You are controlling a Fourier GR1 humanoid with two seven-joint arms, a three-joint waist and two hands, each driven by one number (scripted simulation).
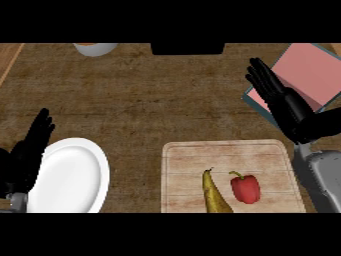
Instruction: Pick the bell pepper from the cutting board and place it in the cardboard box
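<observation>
Desk (143, 100): brown, worn-looking top, with a lighter wooden strip along its left edge.
Near edge, right of centre: pale wooden cutting board (258, 155), lying flat.
Near left corner: white plate (73, 175).
Right edge, far half: cardboard box (317, 75), teal-rimmed with a pink inside, set at an angle.
Far edge, left of centre: pale bowl (95, 48), only partly visible.
Far edge, centre: dark object (188, 48), unidentifiable.

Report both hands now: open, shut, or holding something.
Left hand: open, fingers straight, holding nothing, beside the white plate.
Right hand: open, fingers straight, holding nothing; the bell pepper lies on the cutting board.
</observation>
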